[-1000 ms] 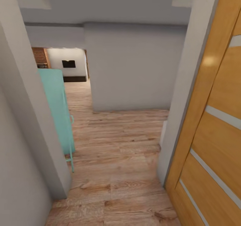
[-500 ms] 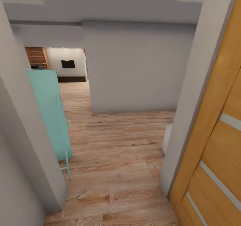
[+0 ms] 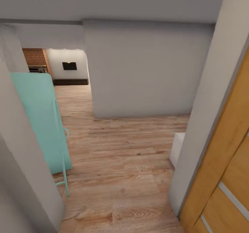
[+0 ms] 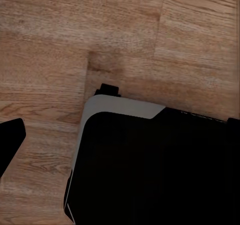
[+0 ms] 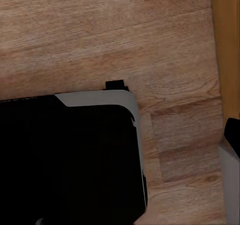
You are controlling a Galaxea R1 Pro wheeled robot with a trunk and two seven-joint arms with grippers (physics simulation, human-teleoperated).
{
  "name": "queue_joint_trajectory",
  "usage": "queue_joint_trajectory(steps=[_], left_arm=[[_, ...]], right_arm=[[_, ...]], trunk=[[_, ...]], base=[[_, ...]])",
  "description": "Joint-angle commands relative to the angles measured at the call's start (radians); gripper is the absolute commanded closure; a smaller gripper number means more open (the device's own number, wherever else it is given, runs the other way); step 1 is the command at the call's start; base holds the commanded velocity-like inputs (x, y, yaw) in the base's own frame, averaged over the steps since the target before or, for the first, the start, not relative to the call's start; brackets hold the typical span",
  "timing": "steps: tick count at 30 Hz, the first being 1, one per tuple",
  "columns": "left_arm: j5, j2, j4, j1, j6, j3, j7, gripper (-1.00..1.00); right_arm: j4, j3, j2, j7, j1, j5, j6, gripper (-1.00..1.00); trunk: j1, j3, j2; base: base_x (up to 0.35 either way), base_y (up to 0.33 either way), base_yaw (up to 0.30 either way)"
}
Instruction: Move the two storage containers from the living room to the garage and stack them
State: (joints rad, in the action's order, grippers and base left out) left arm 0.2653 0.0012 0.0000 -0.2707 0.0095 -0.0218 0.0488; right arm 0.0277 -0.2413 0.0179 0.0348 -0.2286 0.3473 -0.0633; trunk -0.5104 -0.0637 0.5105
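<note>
Head view: a hallway with a light wood plank floor (image 3: 121,164) is seen through a doorway. A grey-white wall (image 3: 145,70) stands ahead, and an orange wooden door (image 3: 224,177) with pale stripes is seen at the right edge beside a grey door frame (image 3: 207,115). A mint-green panel on thin legs (image 3: 41,122) is leaned by the left wall. A small white box (image 3: 178,149) is partly hidden behind the frame. Far down the passage, the living room (image 3: 65,68) is glimpsed, with a red brick fireplace (image 3: 34,57), a black wall TV (image 3: 69,66) and a long low dark cabinet (image 3: 71,82). No storage container can be made out there from this range.

In the left wrist view, the robot's black and grey base (image 4: 150,160) is seen over wood planks; the same base (image 5: 70,155) is shown in the right wrist view, with the door's edge alongside. Whether either claw is released or clenched cannot be told.
</note>
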Motion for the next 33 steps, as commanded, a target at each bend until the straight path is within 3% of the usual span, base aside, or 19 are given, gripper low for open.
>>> queue_joint_trajectory(steps=[1, 26, 33], left_arm=[[0.006, 0.000, 0.000, -0.001, 0.001, -0.003, 0.002, -1.00], [0.008, -0.004, 0.001, -0.001, 0.029, -0.003, 0.000, -1.00], [0.008, -0.004, 0.001, -0.001, 0.029, -0.003, 0.000, -1.00]], right_arm=[[0.003, -0.009, 0.002, 0.000, -0.001, 0.008, -0.006, -1.00], [0.001, -0.024, 0.008, 0.000, -0.001, -0.007, -0.010, -1.00], [0.001, -0.022, 0.007, 0.000, -0.001, -0.054, -0.014, -1.00]], trunk=[[-0.001, -0.002, 0.002], [-0.001, -0.002, 0.002], [-0.001, -0.002, 0.002]], base=[[0.323, 0.000, 0.000], [0.323, 0.000, 0.000], [0.324, 0.000, 0.000]])
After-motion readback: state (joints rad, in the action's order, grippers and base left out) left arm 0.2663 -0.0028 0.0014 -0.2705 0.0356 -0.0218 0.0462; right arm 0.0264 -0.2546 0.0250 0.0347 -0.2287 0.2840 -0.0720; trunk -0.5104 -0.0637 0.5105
